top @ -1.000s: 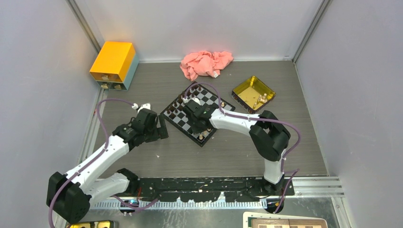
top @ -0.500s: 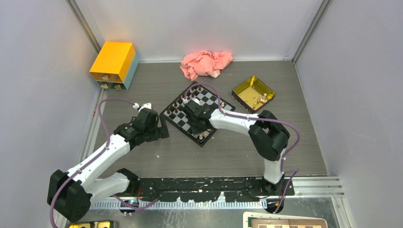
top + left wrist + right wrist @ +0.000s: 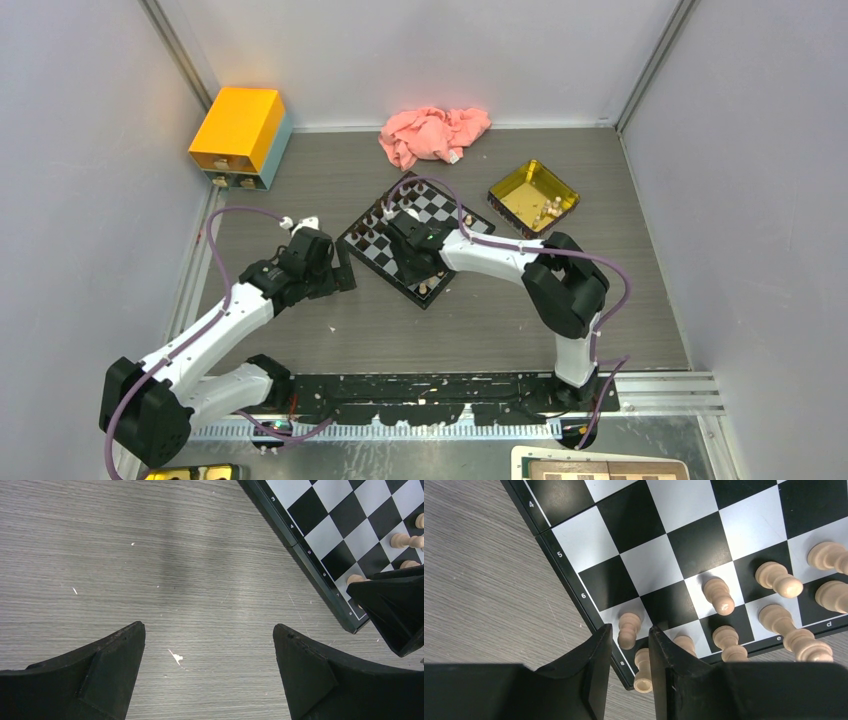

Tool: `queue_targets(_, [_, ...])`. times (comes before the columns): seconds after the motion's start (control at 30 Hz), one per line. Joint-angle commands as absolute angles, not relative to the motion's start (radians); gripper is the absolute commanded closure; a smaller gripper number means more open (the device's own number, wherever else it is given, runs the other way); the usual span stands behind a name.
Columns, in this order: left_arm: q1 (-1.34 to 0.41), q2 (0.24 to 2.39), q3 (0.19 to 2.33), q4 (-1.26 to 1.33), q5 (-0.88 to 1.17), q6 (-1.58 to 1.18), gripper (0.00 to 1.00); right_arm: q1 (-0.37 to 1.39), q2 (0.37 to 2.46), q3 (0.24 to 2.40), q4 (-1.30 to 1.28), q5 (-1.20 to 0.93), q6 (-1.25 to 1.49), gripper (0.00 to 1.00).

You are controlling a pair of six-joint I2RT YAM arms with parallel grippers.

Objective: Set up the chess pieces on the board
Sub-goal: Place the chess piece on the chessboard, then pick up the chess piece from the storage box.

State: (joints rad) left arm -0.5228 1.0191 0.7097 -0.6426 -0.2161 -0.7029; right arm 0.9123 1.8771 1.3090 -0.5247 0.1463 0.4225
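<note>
The board (image 3: 437, 208), black and pale grey, lies mid-table. Dark chess pieces (image 3: 375, 218) line its far-left edge. Pale chess pieces (image 3: 774, 577) stand in two rows along the near edge. My right gripper (image 3: 630, 630) hangs over the board's near corner (image 3: 420, 272). Its jaws stand open around a pale piece (image 3: 642, 670) upright on the square next to the corner one, with a gap on the right side. My left gripper (image 3: 208, 627) is wide open over bare table just left of the board (image 3: 350, 515), and it holds nothing.
A yellow see-through tray (image 3: 533, 197) with a few pale pieces (image 3: 549, 210) sits right of the board. A pink cloth (image 3: 433, 134) lies at the back, a yellow drawer box (image 3: 240, 135) at the back left. Grey walls enclose the table.
My right gripper's jaws have parted from the pale piece on the square next to the corner one. The left arm has hardly moved.
</note>
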Motion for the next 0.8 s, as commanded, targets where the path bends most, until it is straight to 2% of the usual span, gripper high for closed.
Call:
queue_targets(0.0, [-0.528, 1.017, 0.715, -0.602, -0.212, -0.7, 0.01, 0.909, 1.872, 1.36, -0.536, 0.144, 0.408, 0.61])
queue_targets(0.17, [-0.526, 1.014, 0.722, -0.604, -0.216, -0.694, 0.01, 0.911, 1.843, 1.398, -0.555, 0.146, 0.403, 0.61])
queue_targets(0.43, [-0.528, 1.02, 0.735, -0.604, -0.221, -0.685, 0.01, 0.87, 1.797, 1.599, -0.649, 0.218, 0.345, 0.6])
queue_targets(0.77, [-0.527, 1.051, 0.76, -0.602, -0.219, -0.671, 0.01, 0.535, 1.745, 1.676, -0.672, 0.329, 0.349, 0.53])
